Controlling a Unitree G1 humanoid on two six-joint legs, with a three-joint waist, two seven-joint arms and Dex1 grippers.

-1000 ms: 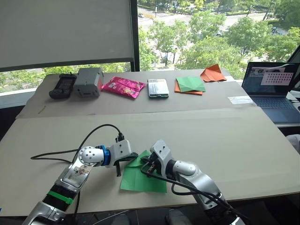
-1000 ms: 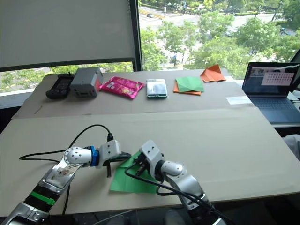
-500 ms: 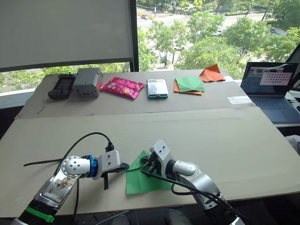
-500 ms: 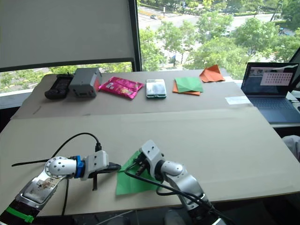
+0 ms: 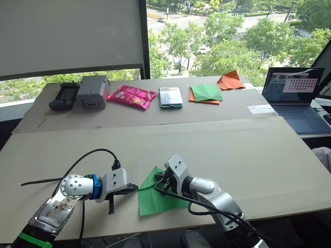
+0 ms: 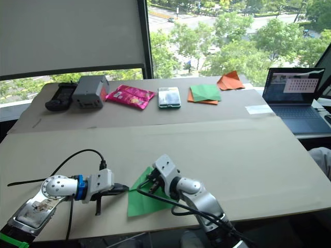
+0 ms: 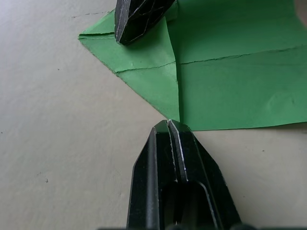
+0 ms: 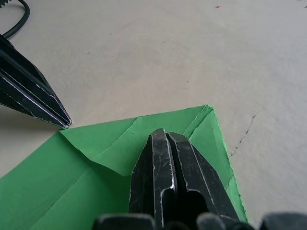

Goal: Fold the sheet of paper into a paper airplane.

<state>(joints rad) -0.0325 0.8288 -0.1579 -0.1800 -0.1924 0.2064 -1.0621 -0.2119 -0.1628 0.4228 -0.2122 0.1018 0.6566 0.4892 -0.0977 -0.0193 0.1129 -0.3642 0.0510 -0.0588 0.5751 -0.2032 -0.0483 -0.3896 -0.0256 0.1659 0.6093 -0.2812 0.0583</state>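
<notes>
Green and thin, the creased sheet of paper lies flat on the beige cardboard tabletop, between the two tools. The right tool, its black fingers pressed together, rests its tip on the folded-in corner flaps near the sheet's point. The left tool, fingers likewise together, touches the sheet's edge at the flap's lower corner, gripping nothing. Judging by the nose folds and centre crease, only the early folds are done; the body and wing folds remain.
</notes>
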